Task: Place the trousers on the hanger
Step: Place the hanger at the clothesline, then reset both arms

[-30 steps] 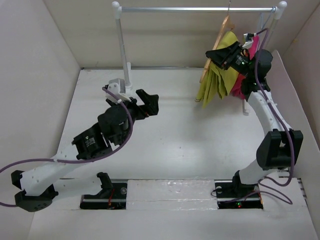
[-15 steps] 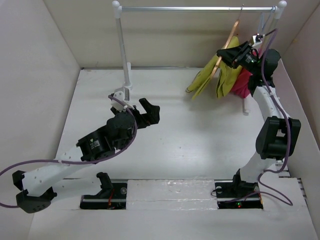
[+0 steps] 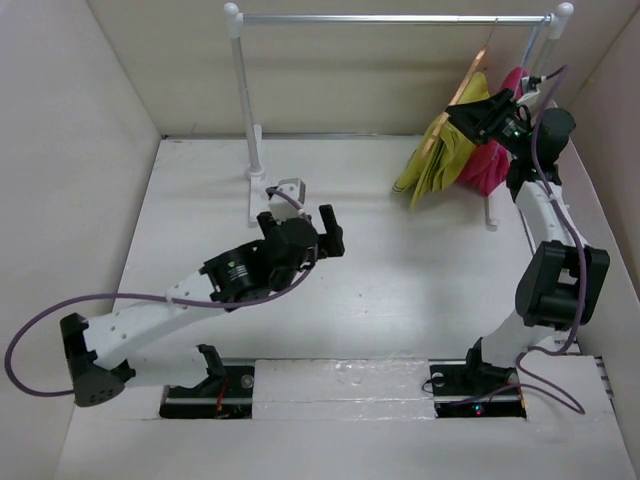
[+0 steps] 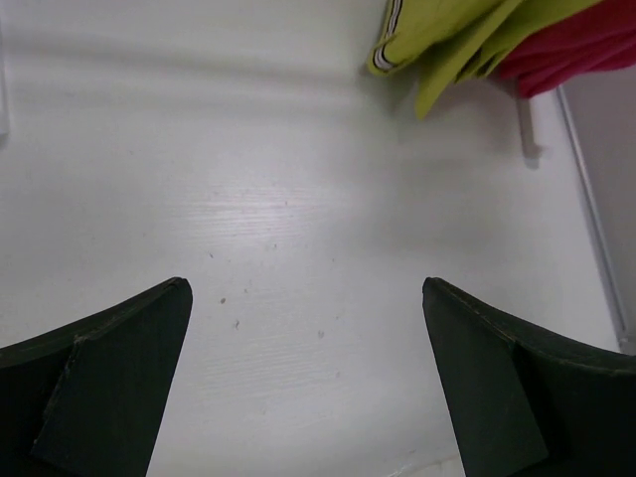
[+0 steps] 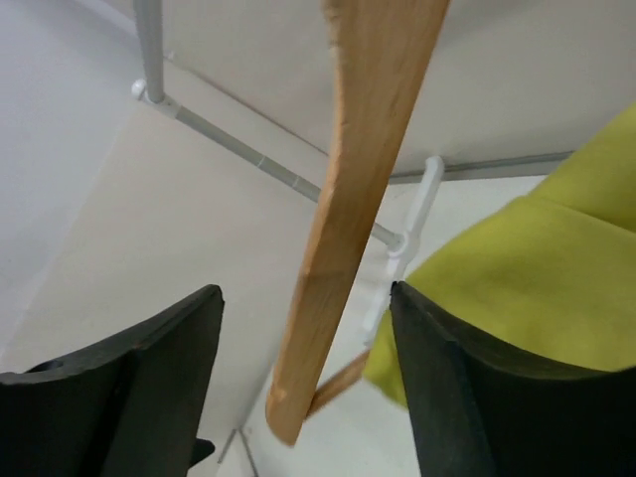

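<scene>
The yellow-green trousers (image 3: 445, 150) hang folded over the tan wooden hanger (image 5: 368, 149) at the right end of the clothes rail. My right gripper (image 3: 488, 112) is up beside them. In the right wrist view its jaws (image 5: 308, 298) stand open around the hanger's sloping arm, with a gap on each side, and the trousers (image 5: 537, 268) fill the right. My left gripper (image 3: 300, 222) is open high over the middle of the table, holding nothing. In its wrist view (image 4: 303, 298) only bare table lies between the fingers, and the trouser hems (image 4: 437, 40) show at the top.
A white-and-silver clothes rail (image 3: 400, 18) spans the back, its left post (image 3: 245, 110) standing on the table. A magenta-pink garment (image 3: 490, 160) hangs just right of the trousers. Beige walls (image 3: 70, 150) close in the table on the left, back and right.
My right gripper opened and let go of the hanger's arm. The hanger and trousers swung right and up toward the rail's right end. My left arm swung right toward the table's middle.
</scene>
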